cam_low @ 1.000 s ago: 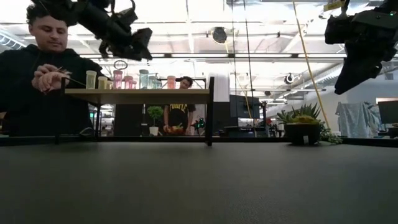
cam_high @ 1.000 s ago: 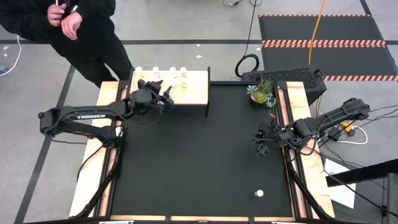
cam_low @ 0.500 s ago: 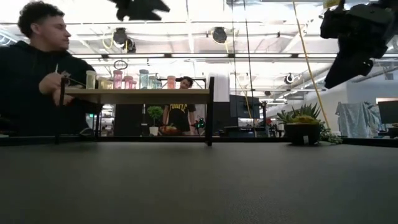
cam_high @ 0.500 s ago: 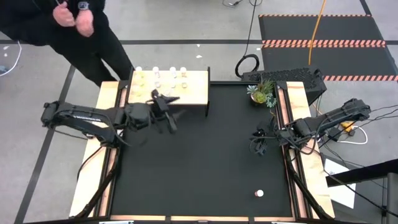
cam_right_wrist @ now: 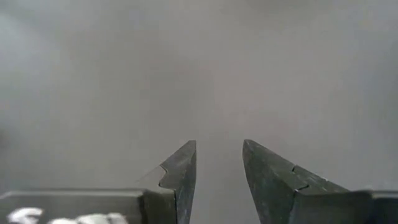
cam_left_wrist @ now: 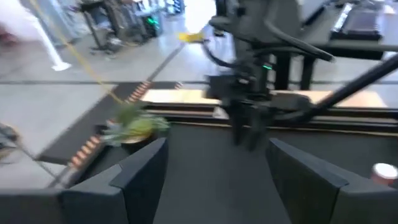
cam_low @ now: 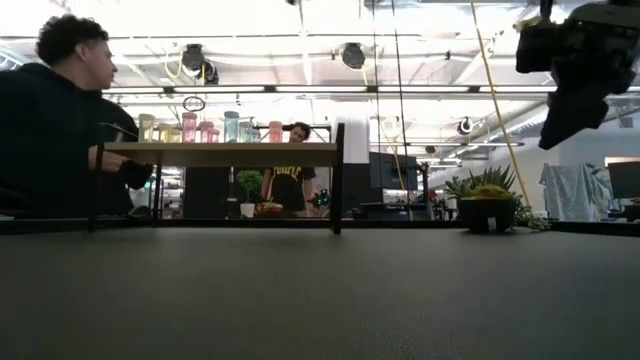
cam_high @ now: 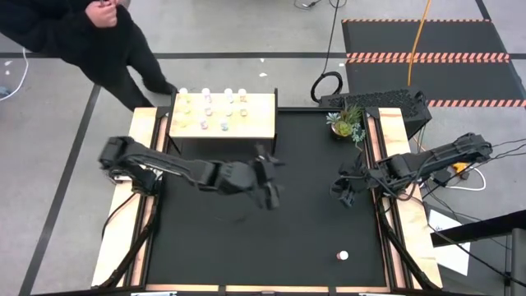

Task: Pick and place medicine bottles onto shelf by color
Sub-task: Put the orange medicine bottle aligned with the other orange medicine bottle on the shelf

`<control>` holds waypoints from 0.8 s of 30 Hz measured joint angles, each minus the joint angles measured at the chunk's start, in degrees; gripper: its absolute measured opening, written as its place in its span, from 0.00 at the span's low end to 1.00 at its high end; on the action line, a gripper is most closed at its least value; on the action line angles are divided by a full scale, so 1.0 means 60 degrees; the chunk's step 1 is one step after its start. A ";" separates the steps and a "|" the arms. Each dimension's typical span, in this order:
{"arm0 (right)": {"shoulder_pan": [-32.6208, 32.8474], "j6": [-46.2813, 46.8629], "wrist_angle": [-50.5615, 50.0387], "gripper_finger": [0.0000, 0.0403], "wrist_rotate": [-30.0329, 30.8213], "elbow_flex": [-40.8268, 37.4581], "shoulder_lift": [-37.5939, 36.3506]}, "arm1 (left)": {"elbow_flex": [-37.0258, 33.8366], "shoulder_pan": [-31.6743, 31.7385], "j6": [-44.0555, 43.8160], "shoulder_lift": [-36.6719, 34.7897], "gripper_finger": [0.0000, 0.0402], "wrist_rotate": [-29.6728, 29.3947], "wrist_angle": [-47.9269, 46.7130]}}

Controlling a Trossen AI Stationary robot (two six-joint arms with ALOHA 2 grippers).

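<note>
The light-wood shelf (cam_high: 255, 119) stands at the table's far left on black legs. Several small bottles (cam_high: 215, 111) stand on it, and they show in a row in the low view (cam_low: 205, 128). One white-capped bottle (cam_high: 343, 256) stands alone near the table's near right corner; it also shows in the left wrist view (cam_left_wrist: 384, 172). My left gripper (cam_high: 269, 177) hangs open and empty over the table's middle (cam_left_wrist: 217, 144). My right gripper (cam_high: 343, 191) hangs open and empty above the table by its right edge (cam_right_wrist: 219, 148).
A small green potted plant (cam_high: 345, 122) stands at the far right of the table. A person in dark clothes (cam_high: 90, 37) stands beyond the far left corner. Wooden side rails (cam_high: 123, 222) run along the table's left and right edges.
My left gripper has left the shelf and swung toward the table's right and near edges, ending over the table's middle, and it now faces the right arm. The person still stands by the shelf.
</note>
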 joint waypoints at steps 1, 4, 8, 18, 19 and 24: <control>-0.0003 -0.0082 -0.0069 0.31 -0.0036 0.0000 -0.0037 | 0.0316 -0.0045 -0.0129 0.0386 0.68 0.0179 -0.0002; -0.0003 -0.0297 -0.0315 0.31 -0.0039 0.0000 -0.0159 | 0.1170 -0.0180 -0.0498 0.1467 0.68 0.0920 0.0299; -0.0003 -0.0325 -0.0704 0.31 -0.0086 0.0000 -0.0335 | 0.1903 -0.0348 -0.0830 0.2929 0.68 0.2154 0.1447; -0.0006 -0.0083 -0.1822 0.31 -0.0383 0.0000 -0.0800 | 0.2812 -0.0442 -0.1532 0.5770 0.68 0.3983 0.4693; -0.0006 0.0028 -0.2020 0.31 -0.0386 0.0000 -0.0838 | 0.3001 -0.0440 -0.1581 0.6038 0.68 0.4079 0.4756; -0.0006 0.0215 -0.2964 0.31 -0.0587 0.0000 -0.1030 | 0.4395 -0.0544 -0.1476 0.7356 0.68 0.4519 0.4831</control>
